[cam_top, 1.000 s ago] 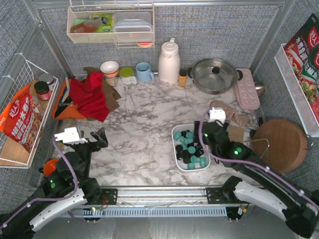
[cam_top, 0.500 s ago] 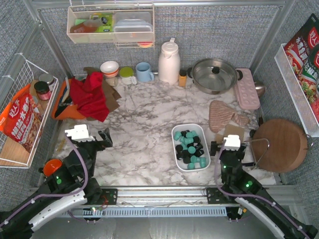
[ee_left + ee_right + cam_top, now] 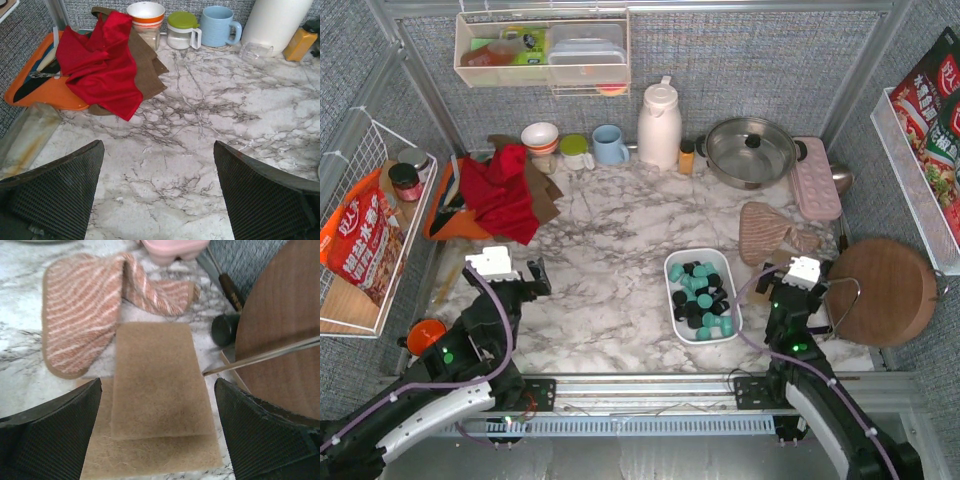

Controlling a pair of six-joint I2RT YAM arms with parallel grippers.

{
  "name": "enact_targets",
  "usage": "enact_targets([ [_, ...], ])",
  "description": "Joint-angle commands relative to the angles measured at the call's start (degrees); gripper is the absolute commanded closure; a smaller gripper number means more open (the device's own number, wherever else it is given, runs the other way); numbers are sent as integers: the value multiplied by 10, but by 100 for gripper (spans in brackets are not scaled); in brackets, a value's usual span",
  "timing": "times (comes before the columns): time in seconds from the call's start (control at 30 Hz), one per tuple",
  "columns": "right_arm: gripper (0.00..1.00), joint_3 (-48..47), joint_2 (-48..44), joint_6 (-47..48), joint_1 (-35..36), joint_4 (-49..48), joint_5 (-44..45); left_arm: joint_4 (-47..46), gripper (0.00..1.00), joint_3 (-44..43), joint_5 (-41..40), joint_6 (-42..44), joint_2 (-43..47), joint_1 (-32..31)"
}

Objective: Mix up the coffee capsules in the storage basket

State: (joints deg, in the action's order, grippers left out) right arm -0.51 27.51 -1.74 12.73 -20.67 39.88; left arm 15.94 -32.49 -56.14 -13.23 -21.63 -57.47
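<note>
Top external: mingled teal and black coffee capsules (image 3: 703,297) fill the white storage basket (image 3: 670,263). At its 9 and 3 o'clock, the left pincer (image 3: 157,145) and right pincer (image 3: 157,382) gape empty.

Left of the basket (image 3: 669,292), bare counter (image 3: 605,255) lies open up to the red cloth (image 3: 502,195). Right of it, a striped cloth (image 3: 763,230), brown pads (image 3: 159,390) and a round board (image 3: 885,292) crowd close.
</note>
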Motion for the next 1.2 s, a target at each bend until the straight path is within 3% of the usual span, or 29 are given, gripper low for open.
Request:
enact_targets([
  [0.0,1,-17,86,-89,-68,-70,-86,-20,1,2,-10,13,-9,3],
  [0.17,1,-103,313,-97,-98,-130,-114,-28,1,6,-10,20,-21,8],
  [0.3,1,-156,455,-71,-104,-238,-171,-26,1,6,-9,23,-38,10],
  [0.4,1,-125,608,-62,-132,-470,-266,-20,1,4,-17,22,-47,10],
  [0.43,1,-121,625,-50,-131,-490,-285,-18,1,4,-21,22,-48,10],
  [0.5,1,-137,568,-32,-128,-383,-305,-18,1,6,-28,22,-48,10],
  [0.57,1,-152,608,-18,-124,-420,-331,-33,1,10,-30,33,-48,12],
  [0.67,1,-205,586,6,-116,-285,-355,-56,1,20,-28,58,-61,21],
  [0.9,1,-231,596,0,-115,-248,-340,-79,1,34,0,108,-83,32],
  [1.03,1,-233,598,-1,-115,-247,-340,-177,1,110,20,207,-54,35],
  [1.17,1,-233,596,-1,-115,-245,-339,-283,1,188,101,249,-30,35],
])
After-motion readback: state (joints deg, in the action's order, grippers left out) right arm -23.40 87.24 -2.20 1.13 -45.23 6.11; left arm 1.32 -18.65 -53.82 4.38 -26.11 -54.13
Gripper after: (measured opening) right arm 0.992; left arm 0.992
